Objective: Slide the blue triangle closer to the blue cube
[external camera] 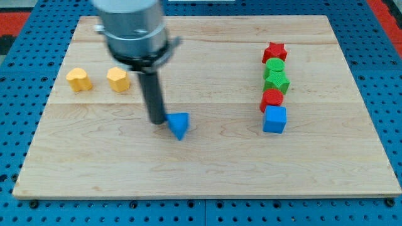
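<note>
The small blue triangular block [179,124] lies near the middle of the pale wooden bench [207,169], and I take it as the landmark for everything else. My tip [157,121], the lower end of the straight dark rod that serves as end effector, stands just off the triangle's left side, touching it or very nearly so; the picture does not settle which. There are no jaws to open or close: the rod holds nothing and can only push.

That placement makes sense for the task. The blue cube [274,119] sits well to the right of the triangle at about the same height in the view, so a contact on the triangle's left face lines the push up toward the cube. By my judgement the slide has much ground left to cover, since a wide strip of bare wood lies between the two blue blocks.

Up and right of the triangle, a column runs upward from the cube: a red block [271,98], a green block [277,81], another green block [273,66], and a red star-like block [274,51], packed close together. Up and left of the triangle are two yellow blocks [79,80] [117,80], clear of the path.

The arm comes down from the view's top, its grey cylindrical housing [132,28] above the rod, which drops roughly upright to the bench.
</note>
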Motion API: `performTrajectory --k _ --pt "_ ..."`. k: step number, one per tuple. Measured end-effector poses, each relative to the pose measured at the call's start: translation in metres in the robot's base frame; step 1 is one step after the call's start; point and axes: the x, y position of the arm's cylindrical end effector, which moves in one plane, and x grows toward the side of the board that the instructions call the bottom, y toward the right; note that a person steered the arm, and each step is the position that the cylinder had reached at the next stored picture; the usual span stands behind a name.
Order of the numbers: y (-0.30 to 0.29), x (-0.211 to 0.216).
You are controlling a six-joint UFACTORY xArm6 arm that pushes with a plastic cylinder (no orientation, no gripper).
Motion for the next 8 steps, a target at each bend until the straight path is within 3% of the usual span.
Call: performTrajectory --k 1,3,5,6,7,8 --pt "0.055 0.020" --pt "0.063 0.062" --pt "0.136 0.060" --pt "0.105 0.069" --pt "0.076 0.051" --pt "0.085 0.032"
